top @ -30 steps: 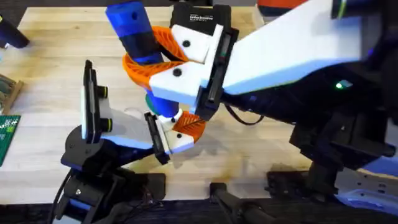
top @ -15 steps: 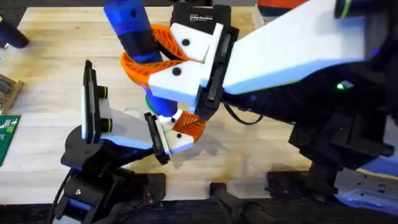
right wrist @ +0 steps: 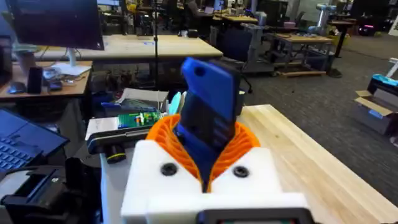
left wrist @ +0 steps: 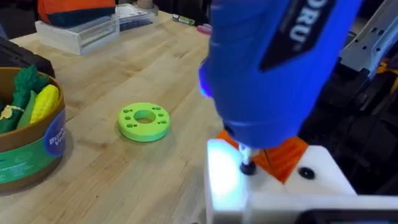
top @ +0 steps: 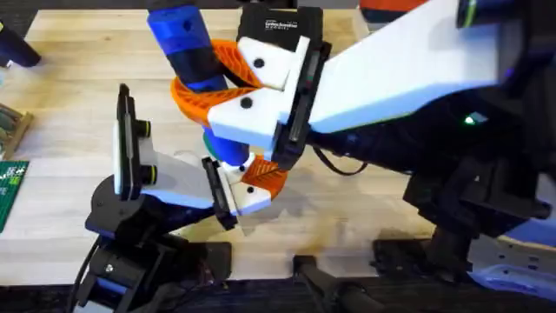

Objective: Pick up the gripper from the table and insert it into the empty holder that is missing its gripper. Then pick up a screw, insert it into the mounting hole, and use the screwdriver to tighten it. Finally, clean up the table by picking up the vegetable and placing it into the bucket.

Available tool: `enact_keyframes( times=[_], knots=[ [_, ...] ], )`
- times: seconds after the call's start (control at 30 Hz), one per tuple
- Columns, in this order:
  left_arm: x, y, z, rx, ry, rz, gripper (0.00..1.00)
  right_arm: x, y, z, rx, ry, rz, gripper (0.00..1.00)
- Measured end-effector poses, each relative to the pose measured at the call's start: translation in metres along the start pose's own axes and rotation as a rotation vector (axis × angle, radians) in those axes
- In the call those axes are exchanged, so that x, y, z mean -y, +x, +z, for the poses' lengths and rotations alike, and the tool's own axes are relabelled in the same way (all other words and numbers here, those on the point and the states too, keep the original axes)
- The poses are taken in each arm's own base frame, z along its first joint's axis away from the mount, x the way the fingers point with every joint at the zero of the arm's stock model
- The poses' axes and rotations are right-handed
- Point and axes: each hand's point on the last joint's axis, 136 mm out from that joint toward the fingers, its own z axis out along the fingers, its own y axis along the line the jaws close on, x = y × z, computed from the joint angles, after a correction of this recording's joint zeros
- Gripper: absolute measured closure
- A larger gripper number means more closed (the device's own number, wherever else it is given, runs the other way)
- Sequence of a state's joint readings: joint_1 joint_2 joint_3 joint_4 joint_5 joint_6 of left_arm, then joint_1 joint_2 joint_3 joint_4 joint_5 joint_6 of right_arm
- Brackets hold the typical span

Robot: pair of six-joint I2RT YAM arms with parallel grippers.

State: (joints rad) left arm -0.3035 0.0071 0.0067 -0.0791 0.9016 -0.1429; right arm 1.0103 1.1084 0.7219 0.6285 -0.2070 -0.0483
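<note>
My right gripper [top: 205, 85] reaches across the table and is shut on the screwdriver [top: 182, 39], whose thick blue handle sits between the orange ribbed pads [right wrist: 239, 146]. The screwdriver [left wrist: 273, 62] stands nearly upright, its thin tip pressed onto the white block of the gripper [left wrist: 273, 180], where a light glows. This orange-fingered gripper [top: 261, 181] sits in the black bracket of the holder [top: 126, 152] at the left. I cannot make out the screw under the tip. The bucket [left wrist: 31, 155] holds a leafy green toy and a yellow piece. No vegetable is in view on the table.
A lime-green disc [left wrist: 143, 121] lies on the wood between the bucket and the holder. A black tool case [top: 278, 22] sits at the back, and a green circuit board [top: 10, 187] at the left edge. A clear box [left wrist: 81, 28] stands farther off.
</note>
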Motion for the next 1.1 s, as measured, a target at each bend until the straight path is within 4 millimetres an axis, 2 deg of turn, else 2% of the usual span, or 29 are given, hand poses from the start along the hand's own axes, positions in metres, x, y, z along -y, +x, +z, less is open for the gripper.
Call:
enact_keyframes(
  times=[1.1],
  knots=[
    [0.0042,0.0013,0.0001,-0.006,0.024,-0.008,0.997,0.0002,0.0090,-0.0010,-0.040,0.005,0.043,0.974]
  ],
)
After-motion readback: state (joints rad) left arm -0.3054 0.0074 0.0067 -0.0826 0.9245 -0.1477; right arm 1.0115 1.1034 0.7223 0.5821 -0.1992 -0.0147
